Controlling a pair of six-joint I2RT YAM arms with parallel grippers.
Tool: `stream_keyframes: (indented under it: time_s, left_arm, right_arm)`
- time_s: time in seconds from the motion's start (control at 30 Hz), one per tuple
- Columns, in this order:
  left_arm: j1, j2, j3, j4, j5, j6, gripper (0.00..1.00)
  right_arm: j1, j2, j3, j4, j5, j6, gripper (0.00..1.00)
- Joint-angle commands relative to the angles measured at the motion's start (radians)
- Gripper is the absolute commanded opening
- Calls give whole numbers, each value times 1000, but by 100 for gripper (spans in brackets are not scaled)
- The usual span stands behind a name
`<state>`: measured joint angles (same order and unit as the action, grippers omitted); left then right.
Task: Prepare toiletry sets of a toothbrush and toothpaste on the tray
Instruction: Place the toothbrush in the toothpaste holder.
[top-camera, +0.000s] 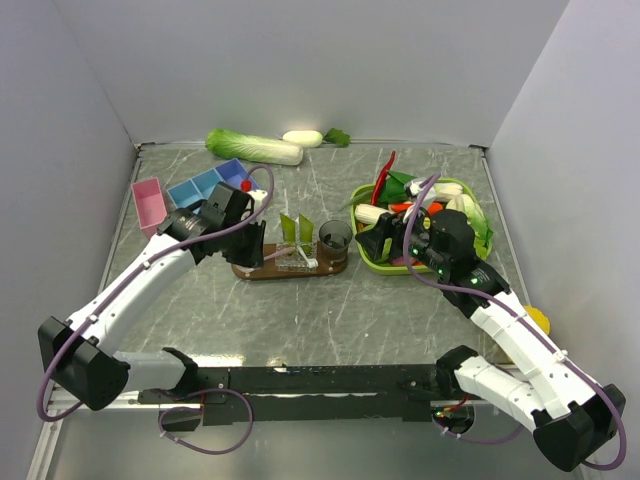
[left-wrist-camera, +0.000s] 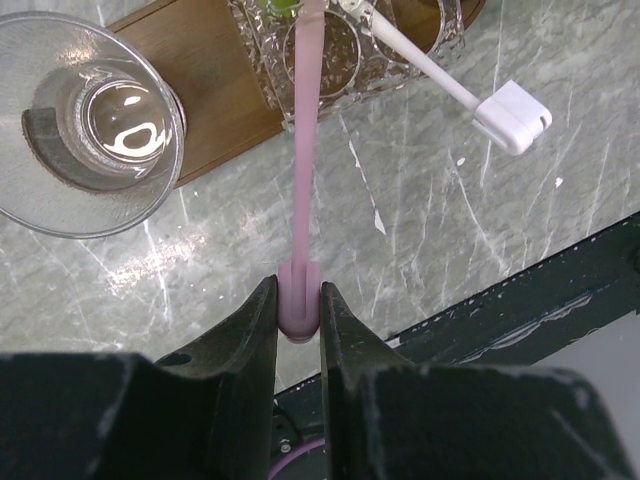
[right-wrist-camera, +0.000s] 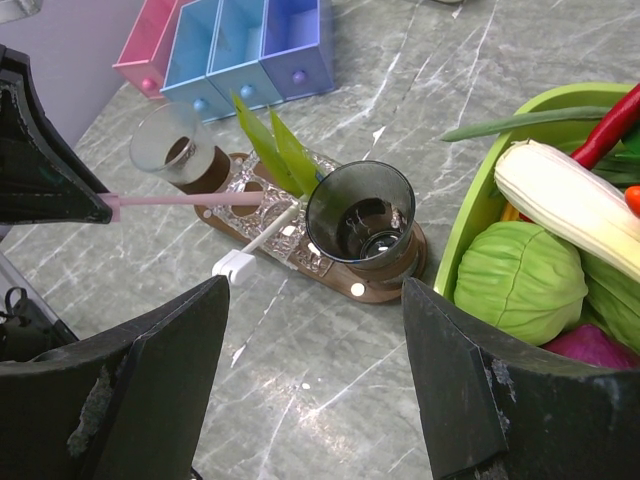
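Left gripper: your left gripper (left-wrist-camera: 299, 300) is clamped on the head end of a pink toothbrush (left-wrist-camera: 305, 150), pinched from both sides at the lower centre of the left wrist view.
Pink toothbrush: the shaft runs straight up the frame from the fingers, above the table, to the clear patterned holder (left-wrist-camera: 340, 60) on the tray (left-wrist-camera: 210, 110). You cannot tell whether its tip sits inside.
Right gripper: your right gripper (right-wrist-camera: 315, 380) stands wide apart, holding and touching nothing. It hovers over the basket's left side and faces the tray.
White toothbrush: the white toothbrush (right-wrist-camera: 262, 235) lies slanted, one end at the holder and its head off the tray's near edge.
Toothpaste: two tubes of toothpaste (right-wrist-camera: 270, 140) stand in the holder at mid-tray.
Tumblers: a dark tumbler (right-wrist-camera: 360, 215) stands on the tray's right end and a clear tumbler (right-wrist-camera: 180, 150) at its left end.
Basket: the lime-green basket (right-wrist-camera: 468, 215), heaped with vegetables, is just right of the tray.
Compartment box: the compartment box (top-camera: 205, 185), with blue and pink bins, is at the upper left of the top view.
Surface: a grey marbled table (top-camera: 320, 320).
Room: plain pale walls (top-camera: 300, 60) on three sides, with a long cabbage (top-camera: 255, 147) at the back wall's foot.
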<state>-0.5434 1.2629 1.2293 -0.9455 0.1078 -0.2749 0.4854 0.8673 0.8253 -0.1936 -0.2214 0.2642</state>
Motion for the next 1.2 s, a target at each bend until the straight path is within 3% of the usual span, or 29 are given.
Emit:
stream_keyframes:
  time_s: [0.0, 1.17]
  left_arm:
    - [-4, -30, -7, 65, -20, -23, 1]
    - [-4, 23, -44, 163, -30, -41, 1]
  right_arm:
    - [-5, -8, -2, 13, 14, -13, 77]
    - [-5, 4, 0, 10, 13, -16, 77]
